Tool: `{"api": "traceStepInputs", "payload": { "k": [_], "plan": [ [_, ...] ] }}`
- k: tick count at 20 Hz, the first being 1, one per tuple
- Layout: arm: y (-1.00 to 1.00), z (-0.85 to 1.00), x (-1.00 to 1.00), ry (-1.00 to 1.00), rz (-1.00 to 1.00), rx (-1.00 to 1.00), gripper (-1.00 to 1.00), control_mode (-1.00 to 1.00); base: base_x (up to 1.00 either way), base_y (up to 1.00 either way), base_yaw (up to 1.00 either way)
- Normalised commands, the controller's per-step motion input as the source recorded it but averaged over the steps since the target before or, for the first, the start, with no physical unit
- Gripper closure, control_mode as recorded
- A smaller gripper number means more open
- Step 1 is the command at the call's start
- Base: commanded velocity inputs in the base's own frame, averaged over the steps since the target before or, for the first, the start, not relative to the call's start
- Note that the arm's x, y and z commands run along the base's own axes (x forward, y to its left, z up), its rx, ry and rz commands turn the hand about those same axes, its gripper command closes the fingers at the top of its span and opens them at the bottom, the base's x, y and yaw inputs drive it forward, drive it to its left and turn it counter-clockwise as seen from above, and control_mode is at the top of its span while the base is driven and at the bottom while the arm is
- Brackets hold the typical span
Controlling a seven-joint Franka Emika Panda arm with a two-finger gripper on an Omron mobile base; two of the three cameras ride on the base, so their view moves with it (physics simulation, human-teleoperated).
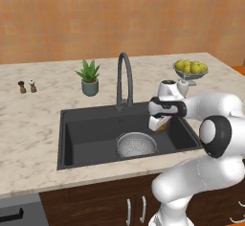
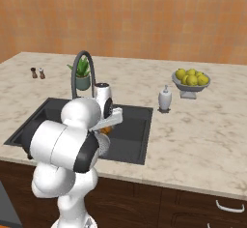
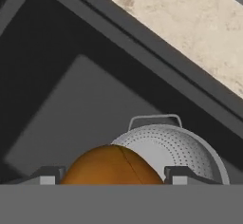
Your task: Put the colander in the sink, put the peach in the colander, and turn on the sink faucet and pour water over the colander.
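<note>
- Countertop (image 1: 33,124): pale marbled stone, brown cabinets below, orange tiled wall behind.
- Sink (image 1: 86,134): dark basin set into the countertop; faucet (image 1: 124,79) at its back edge.
- Colander (image 1: 137,144): upright on the sink floor, near the front.
- Gripper (image 1: 161,123): over the sink's right part, fingers clamped on the peach (image 3: 111,166).
- Also on the countertop: potted plant (image 1: 89,78), fruit bowl (image 2: 192,81), soap dispenser (image 2: 165,99), two shakers (image 1: 27,86).

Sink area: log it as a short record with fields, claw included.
colander: upright on the floor of the sink, empty
peach: held between the claw's fingers, above the basin, not yet in the colander
claw: shut on the peach, over the sink's right part
sink faucet: behind the basin, no water seen running
</note>
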Motion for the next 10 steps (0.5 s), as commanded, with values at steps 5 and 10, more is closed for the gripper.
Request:
{"api": "traceStepInputs", "payload": {
  "k": [5, 10],
  "plan": [
    [0.26, -0.53, 0.0, -0.12, 0.12, 0.0, 1.0, -1.0, 0.0, 0.0, 0.0],
    [0.0, -0.24, 0.0, -0.08, 0.16, 0.09, 1.0, -1.0, 0.0, 0.0, 0.0]
  ]
}}
